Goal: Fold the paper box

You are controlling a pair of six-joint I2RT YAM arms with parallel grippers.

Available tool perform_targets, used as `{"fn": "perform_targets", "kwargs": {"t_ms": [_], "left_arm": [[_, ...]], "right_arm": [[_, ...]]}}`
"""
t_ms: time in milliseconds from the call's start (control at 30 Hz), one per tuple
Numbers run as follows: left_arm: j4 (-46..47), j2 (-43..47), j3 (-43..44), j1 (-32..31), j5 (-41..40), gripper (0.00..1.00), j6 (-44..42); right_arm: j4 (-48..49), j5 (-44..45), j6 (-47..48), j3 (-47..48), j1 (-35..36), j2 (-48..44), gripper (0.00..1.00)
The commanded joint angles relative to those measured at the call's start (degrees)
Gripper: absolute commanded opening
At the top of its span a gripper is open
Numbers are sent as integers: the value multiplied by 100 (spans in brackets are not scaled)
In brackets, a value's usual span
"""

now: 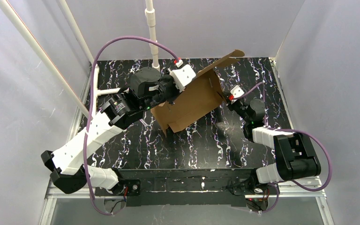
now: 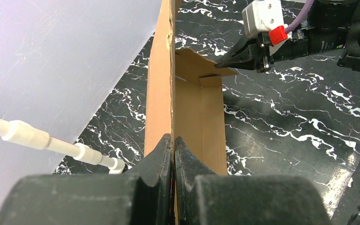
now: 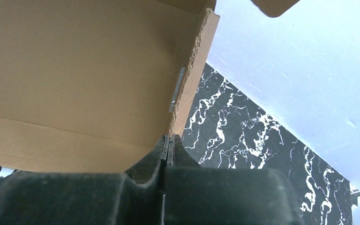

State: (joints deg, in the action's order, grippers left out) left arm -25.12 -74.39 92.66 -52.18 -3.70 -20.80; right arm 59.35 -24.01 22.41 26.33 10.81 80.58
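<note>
The paper box (image 1: 192, 101) is a brown corrugated sheet, partly folded, held tilted above the black marbled table (image 1: 140, 145). My left gripper (image 1: 173, 93) is shut on its left panel. In the left wrist view the fingers (image 2: 161, 154) pinch the upright panel edge of the box (image 2: 201, 117). My right gripper (image 1: 226, 96) is at the box's right side, with its jaws shut. In the right wrist view its tips (image 3: 168, 139) meet the torn edge of a box wall (image 3: 75, 70), with no cardboard seen between them. The left wrist view shows the right gripper (image 2: 221, 63) at the box's far corner flap.
A white pipe stand (image 1: 152, 28) rises at the back of the table, with a pipe foot (image 1: 104, 89) lying left of the left arm. The stand also shows in the left wrist view (image 2: 51, 140). White walls (image 1: 337, 56) enclose the table on three sides.
</note>
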Motion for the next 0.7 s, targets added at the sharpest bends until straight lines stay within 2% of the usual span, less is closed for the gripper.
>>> {"fn": "perform_targets", "kwargs": {"t_ms": [0,267,500,667], "left_arm": [[226,146,-42,-6,46,0,-125],[544,372,-775,-11,266,0,229],[554,486,-893,-11,528,0,420],[529,569,-937,-11,477,0,871]], "right_arm": [[622,372,-217,-129,71,38,1],[297,-29,-35,-401,20,-3,1],[-221,-495,-162,-317,-321,9,2],[-1023,-1008,-19,-137,-418,-173,4]]}}
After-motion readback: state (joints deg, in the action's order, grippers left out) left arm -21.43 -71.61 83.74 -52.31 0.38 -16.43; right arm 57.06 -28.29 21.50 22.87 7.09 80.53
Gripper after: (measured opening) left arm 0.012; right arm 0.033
